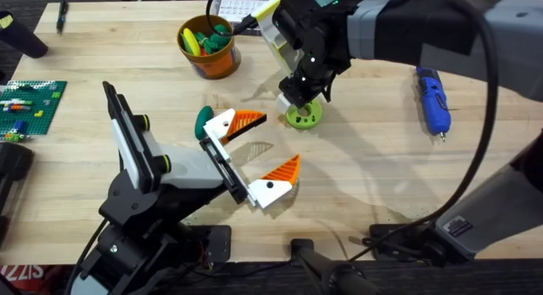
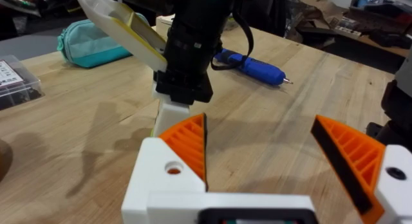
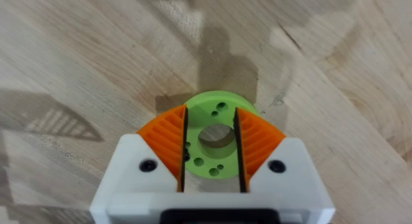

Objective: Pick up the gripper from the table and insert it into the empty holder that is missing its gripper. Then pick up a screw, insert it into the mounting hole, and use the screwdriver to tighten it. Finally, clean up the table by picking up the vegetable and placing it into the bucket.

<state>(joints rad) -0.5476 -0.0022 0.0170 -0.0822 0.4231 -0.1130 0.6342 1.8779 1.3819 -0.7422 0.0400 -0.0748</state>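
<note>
1. Nearest the overhead camera sits the left gripper, its jaws spread wide and grasping nothing, hovering low over the front middle of the counter. Its orange pads show bare in its own wrist view.
2. Just beside its upper pad lies the vegetable, the dark green lump, resting on the wood and not yet in the bucket, which stands behind it with coloured toy pieces inside.
3. Further right, the right gripper is open over the lime-green ring, one pad above each side, the ring's centre hole showing between them. The ring seems to rest on the counter.
4. My reading is that the step in hand is picking up this part for its holder. To do it well, set the pads square on the flanks and lift straight up; a skewed hold could let the ring twist or slip.
5. At the far right the screwdriver lies flat, bit toward the front, well apart from the ring.
6. Room: bare wood lies between ring and screwdriver. The left gripper and the bucket crowd the ring's other side, so a lift should clear them before any swing. The counter's front edge lies close behind the left gripper.
</note>
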